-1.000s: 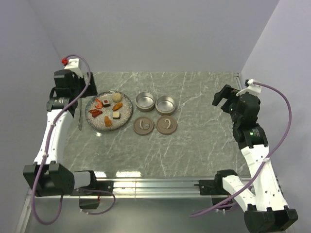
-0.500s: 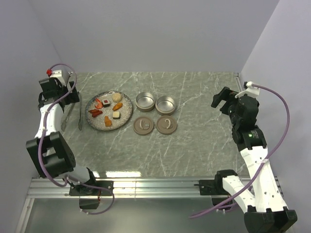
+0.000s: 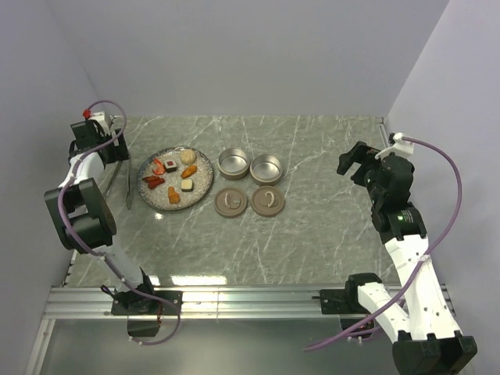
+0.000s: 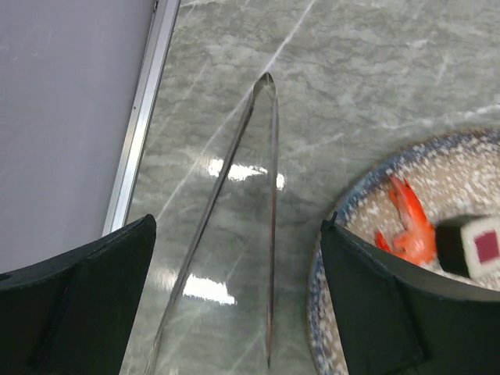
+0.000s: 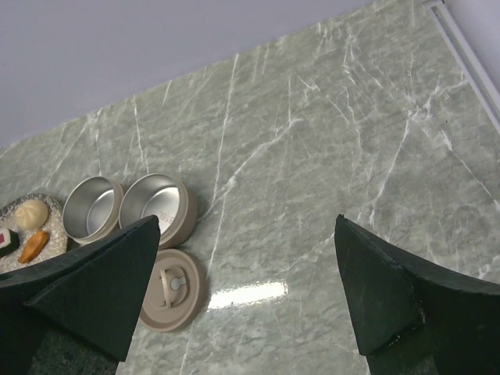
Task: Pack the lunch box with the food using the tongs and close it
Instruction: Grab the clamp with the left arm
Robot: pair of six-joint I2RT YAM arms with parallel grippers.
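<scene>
The slender metal tongs [image 4: 269, 219] lie flat on the marble, their joined tip pointing away, just left of the speckled plate [image 4: 367, 195]. My left gripper [image 4: 238, 312] hangs open above them, with one finger [image 4: 78, 305] on either side and neither touching. In the top view the tongs [image 3: 128, 191] lie below my left gripper [image 3: 108, 154]. Food [image 3: 173, 178] in orange, red, tan and white sits on the plate [image 3: 205, 181]. The lunch box is two empty tins [image 3: 234, 163] [image 3: 266, 168]. My right gripper [image 3: 355, 162] is open and holds nothing, far to the right.
Two round tan lids [image 3: 231, 202] [image 3: 268, 201] lie in front of the tins. A metal rail [image 4: 141, 117] and the grey wall bound the table close on the left of the tongs. The right wrist view shows both tins [image 5: 156, 203] and one lid [image 5: 173, 287].
My left arm has folded back toward the far-left corner, bringing its gripper over the tongs, jaws slightly narrower. The right arm has barely shifted.
</scene>
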